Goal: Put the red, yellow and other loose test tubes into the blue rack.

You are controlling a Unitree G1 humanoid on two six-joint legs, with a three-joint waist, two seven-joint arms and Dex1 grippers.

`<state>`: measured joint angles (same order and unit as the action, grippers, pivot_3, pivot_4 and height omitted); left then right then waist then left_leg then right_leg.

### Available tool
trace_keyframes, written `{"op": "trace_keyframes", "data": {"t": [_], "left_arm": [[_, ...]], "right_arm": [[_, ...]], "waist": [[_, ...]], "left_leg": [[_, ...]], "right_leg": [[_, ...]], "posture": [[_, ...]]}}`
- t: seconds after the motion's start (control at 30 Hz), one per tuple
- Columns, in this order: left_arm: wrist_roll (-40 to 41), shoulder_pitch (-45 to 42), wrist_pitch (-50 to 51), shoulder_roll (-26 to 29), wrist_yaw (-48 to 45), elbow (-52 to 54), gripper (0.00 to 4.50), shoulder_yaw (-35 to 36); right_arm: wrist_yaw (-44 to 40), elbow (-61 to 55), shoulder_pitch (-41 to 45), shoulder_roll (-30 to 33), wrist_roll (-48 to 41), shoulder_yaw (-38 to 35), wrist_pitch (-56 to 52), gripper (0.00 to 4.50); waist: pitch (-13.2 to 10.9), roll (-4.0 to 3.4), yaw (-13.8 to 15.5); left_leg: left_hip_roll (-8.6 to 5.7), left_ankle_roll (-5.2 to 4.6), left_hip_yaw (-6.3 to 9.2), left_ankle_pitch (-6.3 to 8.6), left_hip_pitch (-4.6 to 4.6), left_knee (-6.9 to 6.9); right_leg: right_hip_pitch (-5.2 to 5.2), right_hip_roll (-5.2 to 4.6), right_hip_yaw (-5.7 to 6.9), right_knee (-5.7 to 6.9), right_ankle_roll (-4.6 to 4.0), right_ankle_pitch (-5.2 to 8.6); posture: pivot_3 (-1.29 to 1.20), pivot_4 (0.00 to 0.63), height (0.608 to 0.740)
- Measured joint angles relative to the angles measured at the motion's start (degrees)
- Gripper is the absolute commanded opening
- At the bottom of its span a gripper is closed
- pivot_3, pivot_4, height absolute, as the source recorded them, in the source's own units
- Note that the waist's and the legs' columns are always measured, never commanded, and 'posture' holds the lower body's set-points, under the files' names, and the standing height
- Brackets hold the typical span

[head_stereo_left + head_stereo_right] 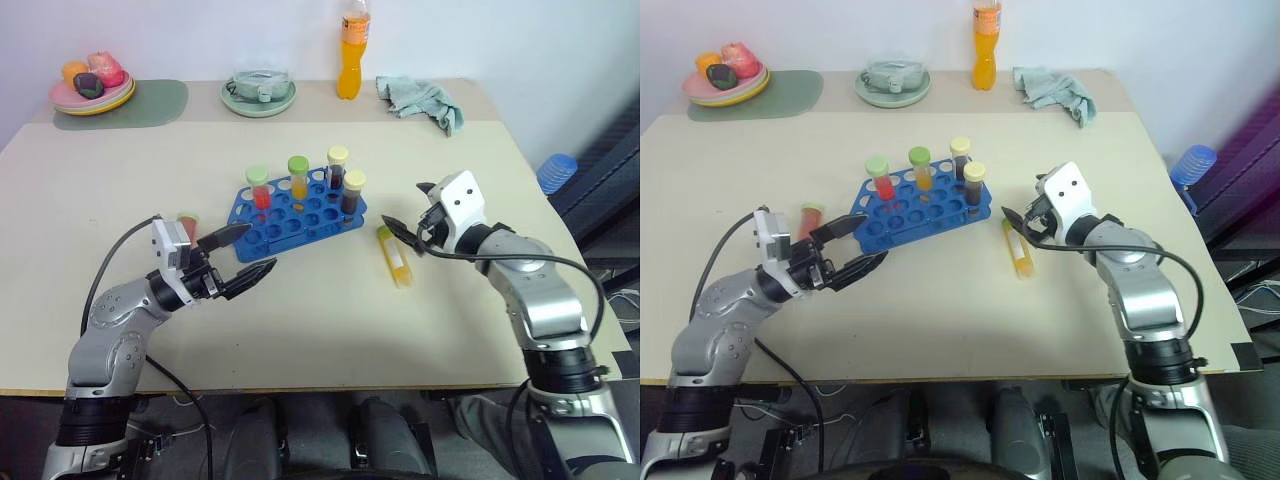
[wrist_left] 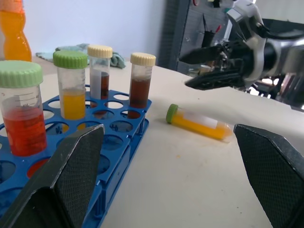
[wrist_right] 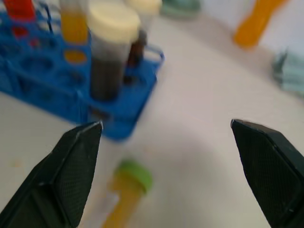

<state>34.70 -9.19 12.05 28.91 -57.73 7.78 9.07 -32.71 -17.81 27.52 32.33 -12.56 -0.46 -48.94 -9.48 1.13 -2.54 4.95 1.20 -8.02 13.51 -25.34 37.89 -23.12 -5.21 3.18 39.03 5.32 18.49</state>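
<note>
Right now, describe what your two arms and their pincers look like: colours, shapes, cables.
Both arms are built of rounded silver-grey metal segments with black joint bands. The left pincer has two tapered black fingers with textured pads, behind a small white block. The right pincer has the same black fingers under a white housing with two dark dots. A thin black cable loops loosely along each arm.

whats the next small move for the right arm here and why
Probably lower the open right end effector onto the yellow-filled, green-capped plastic test tube lying flat on the beige table beside the blue plastic rack. It hovers just above that tube, holding nothing, and the tube is not yet racked.
</note>
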Motion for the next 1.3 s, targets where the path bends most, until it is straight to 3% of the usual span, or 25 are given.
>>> {"op": "trace_keyframes", "data": {"t": [0.17,0.37,0.6,0.93,1.3], "left_arm": [[0.3,-0.2,0.4,-0.1,-2.2,-0.3,4.5,-1.5],[0.9,0.3,1.1,-0.1,-2.5,-0.2,4.5,-1.4],[1.0,3.0,1.4,0.4,-2.0,2.0,4.5,-1.2],[1.1,4.0,2.7,0.5,-0.2,4.6,4.5,-0.7],[1.9,3.8,4.3,1.5,1.6,6.1,4.5,-0.5]], "right_arm": [[0.8,1.3,11.8,-2.4,-8.1,-3.0,-29.6,4.42],[5.5,6.6,14.0,-4.4,-8.4,-4.0,-42.2,4.42],[8.2,14.0,15.1,-4.4,-7.2,-0.4,-41.5,4.42],[9.7,30.6,23.2,-8.9,-3.8,3.0,-29.4,4.42],[9.2,25.8,20.0,-8.7,-0.7,8.6,-25.6,4.42]], "waist": [[0.0,0.0,0.2],[0.0,0.01,0.8],[0.0,0.01,0.4],[0.0,0.02,-0.1],[0.1,0.06,-0.3]], "left_leg": [[0.0,-0.1,0.03,0.06,-0.03,-0.03],[-0.05,-0.11,-0.01,0.06,-0.09,-0.03],[-0.05,-0.1,-0.03,0.06,-0.07,-0.05],[-0.01,-0.08,-0.05,0.04,-0.03,-0.05],[0.01,-0.05,-0.02,0.03,0.0,-0.07]], "right_leg": [[-0.01,0.0,0.01,-0.04,-0.02,0.0],[-0.02,-0.04,0.01,-0.12,-0.01,0.0],[-0.03,-0.03,0.02,-0.11,-0.01,0.0],[-0.02,0.01,0.01,-0.07,-0.01,0.0],[-0.01,0.01,0.01,-0.05,-0.02,0.0]], "posture": [[0.0,0.15,0.74],[0.0,0.15,0.74],[0.0,0.15,0.74],[0.0,0.15,0.74],[0.0,0.15,0.74]]}}
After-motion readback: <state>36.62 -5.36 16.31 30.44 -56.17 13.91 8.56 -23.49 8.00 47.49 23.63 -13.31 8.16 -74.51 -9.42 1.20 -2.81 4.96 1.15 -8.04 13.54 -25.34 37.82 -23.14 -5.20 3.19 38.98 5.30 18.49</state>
